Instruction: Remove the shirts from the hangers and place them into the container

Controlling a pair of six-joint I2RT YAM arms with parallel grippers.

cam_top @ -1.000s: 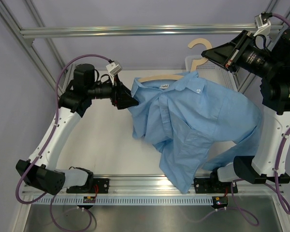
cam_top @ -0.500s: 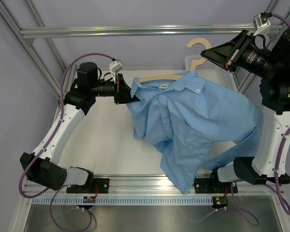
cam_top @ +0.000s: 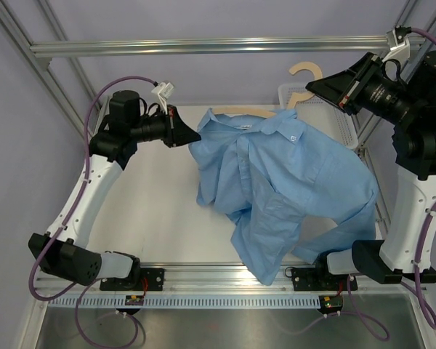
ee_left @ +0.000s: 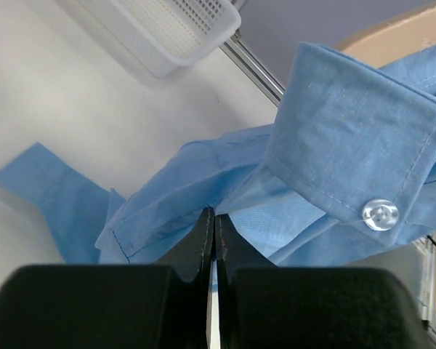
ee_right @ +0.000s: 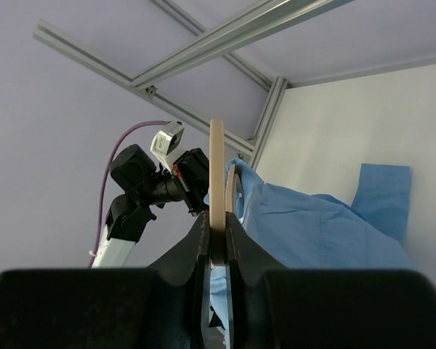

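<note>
Blue shirt hangs mid-frame from the wooden hanger, its tail trailing onto the worktop. Within the last second the left end effector has snapped fully shut at the shirt's collar-side edge; whether it caught cloth I cannot tell. The right end effector clamps the hanger, now lifted slightly. Stripping looks about to begin. One shirt, one hanger, one white basket, upper right.

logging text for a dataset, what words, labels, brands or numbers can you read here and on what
No text is readable in any view.
shirt: a pale patch inside the collar, maybe a tag, too small to read.
hanger, basket, cuff button: no print visible.
</note>
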